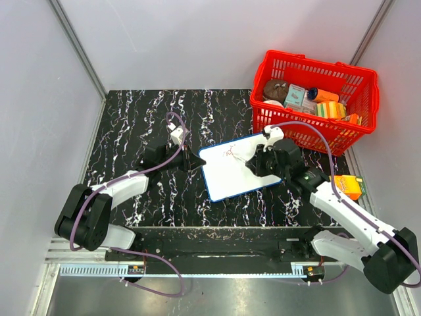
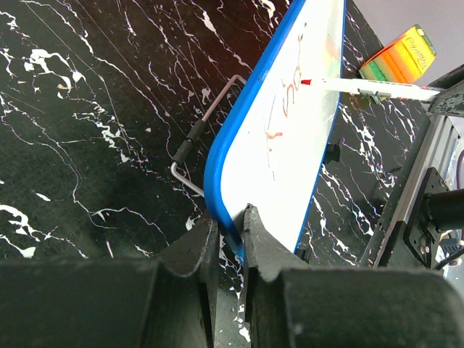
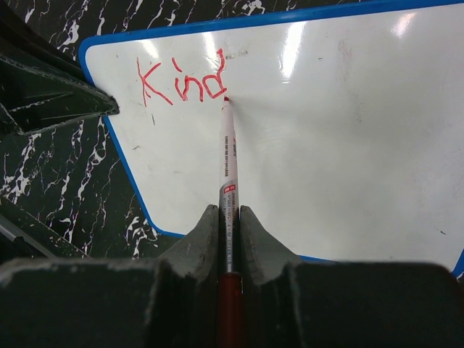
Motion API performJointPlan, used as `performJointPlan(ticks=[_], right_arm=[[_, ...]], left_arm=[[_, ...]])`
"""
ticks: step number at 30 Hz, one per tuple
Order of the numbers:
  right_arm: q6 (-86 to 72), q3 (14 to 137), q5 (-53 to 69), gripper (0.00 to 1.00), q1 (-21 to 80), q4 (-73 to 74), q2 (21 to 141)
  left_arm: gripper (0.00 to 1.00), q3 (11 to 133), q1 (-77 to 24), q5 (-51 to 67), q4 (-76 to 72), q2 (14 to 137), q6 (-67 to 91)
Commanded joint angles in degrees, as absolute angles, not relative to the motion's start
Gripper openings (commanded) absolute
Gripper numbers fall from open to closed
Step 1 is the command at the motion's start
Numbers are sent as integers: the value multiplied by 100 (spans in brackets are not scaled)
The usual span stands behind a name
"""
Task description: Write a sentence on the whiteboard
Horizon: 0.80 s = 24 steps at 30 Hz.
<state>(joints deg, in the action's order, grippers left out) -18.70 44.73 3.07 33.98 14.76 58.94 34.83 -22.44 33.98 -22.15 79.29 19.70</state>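
The whiteboard (image 1: 235, 164) (image 2: 290, 145) (image 3: 341, 138), white with a thin blue frame, sits tilted on the black marbled table. My left gripper (image 1: 195, 161) (image 2: 230, 217) is shut on its blue left edge. Red letters reading "Kind" (image 3: 181, 81) stand near the board's top corner, the sentence's start. My right gripper (image 1: 260, 160) (image 3: 228, 214) is shut on a red marker (image 3: 228, 167) (image 2: 377, 88). The marker's tip touches the board just below the "d".
A red basket (image 1: 314, 99) with several items stands at the back right, just beyond the board. An orange and yellow box (image 1: 348, 186) (image 2: 400, 56) lies by my right arm. A bent metal wire stand (image 2: 203, 130) shows behind the board.
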Motion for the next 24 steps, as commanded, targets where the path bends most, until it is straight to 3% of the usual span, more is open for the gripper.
performJointPlan(ticks=[1,7,24], right_arm=[[-1916,4482,141,0,3419,1380,5704],[-1960,4500,-176,0,3419,985,5388],[-1881,4649,-18,0,3419,914,5915]], left_arm=[[0,3586,-2224,2487,-2118,8016,1063],[0,3586,-2224,2487,-2118,8016,1063],[0,3586,-2224,2479,-2118,8033,1046]])
